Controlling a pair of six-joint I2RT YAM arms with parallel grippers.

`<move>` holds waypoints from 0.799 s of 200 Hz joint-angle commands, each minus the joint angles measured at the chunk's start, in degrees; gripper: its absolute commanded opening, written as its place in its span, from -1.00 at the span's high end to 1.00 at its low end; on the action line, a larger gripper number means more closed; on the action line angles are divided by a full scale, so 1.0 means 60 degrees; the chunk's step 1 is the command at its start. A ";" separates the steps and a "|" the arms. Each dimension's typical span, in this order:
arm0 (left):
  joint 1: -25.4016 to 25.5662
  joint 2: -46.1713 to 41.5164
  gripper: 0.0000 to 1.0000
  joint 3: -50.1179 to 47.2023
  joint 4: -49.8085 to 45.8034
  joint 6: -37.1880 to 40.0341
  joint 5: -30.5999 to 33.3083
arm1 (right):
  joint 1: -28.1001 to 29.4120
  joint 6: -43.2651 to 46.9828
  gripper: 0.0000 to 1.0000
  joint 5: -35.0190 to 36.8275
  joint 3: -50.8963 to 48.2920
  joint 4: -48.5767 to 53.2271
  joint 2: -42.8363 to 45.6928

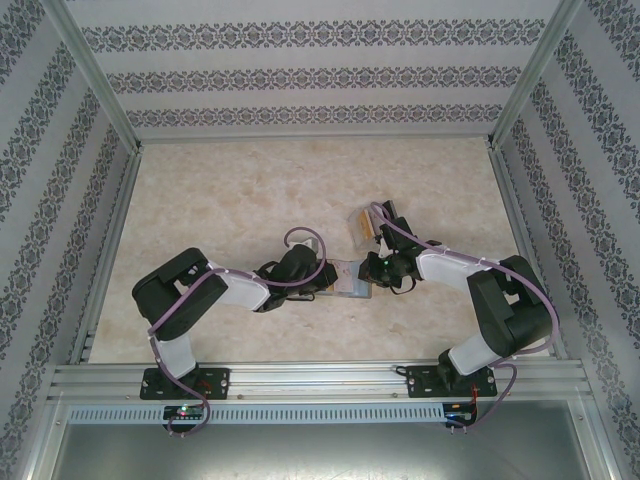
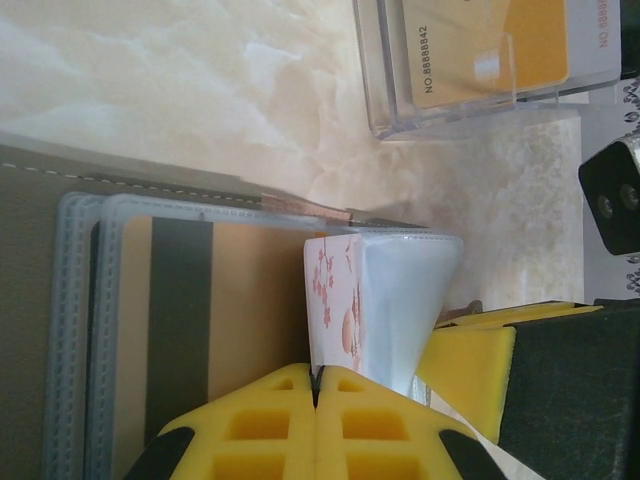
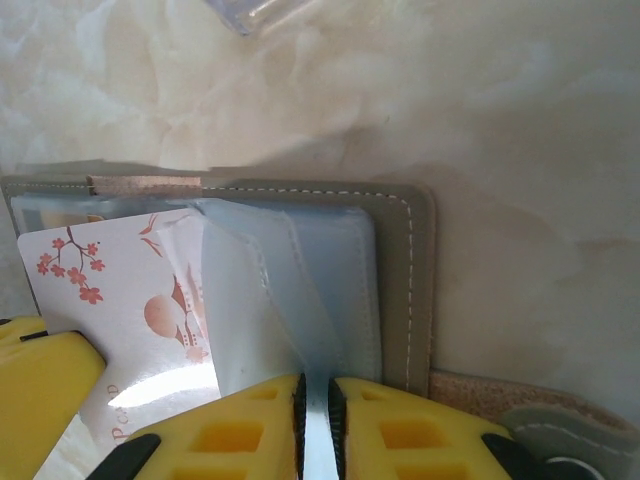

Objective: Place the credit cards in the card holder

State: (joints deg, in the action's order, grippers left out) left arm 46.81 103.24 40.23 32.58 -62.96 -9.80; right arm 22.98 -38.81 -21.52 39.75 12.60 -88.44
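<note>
Two grippers are met over the card holder at the middle of the table. At the left of the left wrist view, a tan striped card is seen already lying inside one of the holder's pockets. Beside it, the left gripper is pressed together on the edge of a white blossom card, which is held at the mouth of a clear sleeve. How deep that card sits cannot be told, but most of it is still bare. Further right, the sleeve is pinched between the fingers of the right gripper and lifted off the grey cover, so that the pocket is kept open. Beyond the right gripper, a clear box is stood apart from the holder, with at least one orange card inside. The task is judged partly done: one card stowed, one at the pocket's mouth, more left to be fetched.
</note>
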 commanded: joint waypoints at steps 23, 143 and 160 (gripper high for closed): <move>0.0123 0.0098 0.98 0.0018 -0.0374 0.0337 -0.0430 | -0.0095 -0.0058 0.63 0.0581 -0.0326 0.0239 -0.0377; 0.0109 0.0634 0.96 0.0734 -0.0853 0.0653 -0.1134 | -0.0135 -0.0079 0.59 0.0554 -0.0267 0.0280 -0.0303; 0.0109 0.0691 0.94 0.0773 -0.0951 0.0647 -0.1093 | -0.0138 -0.0095 0.59 0.0582 -0.0281 0.0296 -0.0247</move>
State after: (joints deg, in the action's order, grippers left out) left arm 46.76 104.68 43.99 28.21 -59.35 -13.10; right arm 22.52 -38.85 -21.63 39.75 12.45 -88.33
